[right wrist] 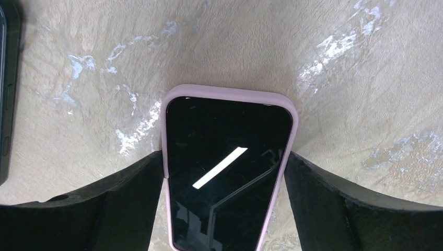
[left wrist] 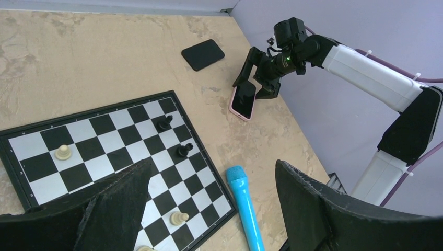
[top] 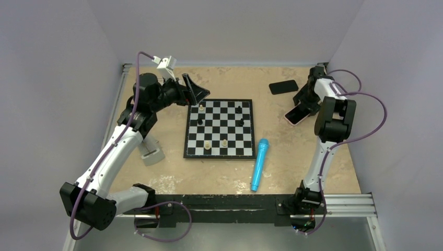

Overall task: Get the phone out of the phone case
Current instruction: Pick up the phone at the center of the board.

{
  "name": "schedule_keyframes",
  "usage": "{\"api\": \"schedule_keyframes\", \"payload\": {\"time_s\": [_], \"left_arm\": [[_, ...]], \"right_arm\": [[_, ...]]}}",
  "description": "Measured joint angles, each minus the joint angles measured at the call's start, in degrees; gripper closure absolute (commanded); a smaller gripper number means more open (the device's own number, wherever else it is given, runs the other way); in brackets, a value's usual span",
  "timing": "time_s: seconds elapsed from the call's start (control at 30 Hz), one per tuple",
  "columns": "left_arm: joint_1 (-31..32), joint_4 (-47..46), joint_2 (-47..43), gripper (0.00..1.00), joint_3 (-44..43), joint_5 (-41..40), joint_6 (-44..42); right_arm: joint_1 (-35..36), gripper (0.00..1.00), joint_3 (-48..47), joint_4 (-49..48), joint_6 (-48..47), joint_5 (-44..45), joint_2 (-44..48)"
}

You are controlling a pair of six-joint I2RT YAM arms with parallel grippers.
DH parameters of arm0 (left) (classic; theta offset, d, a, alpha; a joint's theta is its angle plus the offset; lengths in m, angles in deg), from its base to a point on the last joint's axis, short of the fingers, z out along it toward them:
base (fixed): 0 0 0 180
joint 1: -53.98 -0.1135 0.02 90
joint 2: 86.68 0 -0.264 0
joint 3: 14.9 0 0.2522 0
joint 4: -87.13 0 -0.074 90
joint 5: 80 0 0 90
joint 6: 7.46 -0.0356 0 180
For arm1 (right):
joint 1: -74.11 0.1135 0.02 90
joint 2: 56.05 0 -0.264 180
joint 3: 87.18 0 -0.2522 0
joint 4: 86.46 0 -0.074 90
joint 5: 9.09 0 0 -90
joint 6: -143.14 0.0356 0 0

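Phone case [right wrist: 230, 90], pink, phone [right wrist: 209, 136] inside, on counter [right wrist: 365, 78]: long axis 12-to-6 between right gripper [right wrist: 225, 157] jaws, clasping its 9 and 3 o'clock edges; left gripper [left wrist: 213, 166] spread wide, empty, well apart.

The sandy table [top: 292, 157] holds a chessboard [top: 220, 128] in the middle. A blue microphone [top: 259, 163] lies just beside it. A phone [right wrist: 227, 172] in a pink case [right wrist: 230, 91] and a flat black thing [top: 283, 86] lie on the right.
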Motion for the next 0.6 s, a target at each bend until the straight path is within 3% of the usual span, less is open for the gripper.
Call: {"api": "schedule_keyframes", "payload": {"time_s": [0.1,0.17,0.27,0.33,0.6], "left_arm": [[-0.04,-0.02,0.13,0.09,0.0,0.07,0.02],[-0.07,-0.02,0.33,0.09,0.0,0.22,0.11],[-0.07,-0.02,0.55,0.1,0.0,0.57,0.24],[-0.07,-0.02,0.57,0.09,0.0,0.57,0.24],[-0.35,-0.04,0.63,0.09,0.0,0.76,0.26]], "right_arm": [[0.02,0.29,0.02,0.13,-0.9,-0.02,0.0],[0.0,0.43,0.59,-0.5,-1.68,-0.26,0.26],[-0.17,0.82,5.01,-4.55,-3.23,-1.31,2.91],[-0.37,1.0,9.66,-8.76,-3.85,-2.19,5.84],[-0.37,1.0,28.87,-24.11,-5.2,-4.24,18.75]]}}
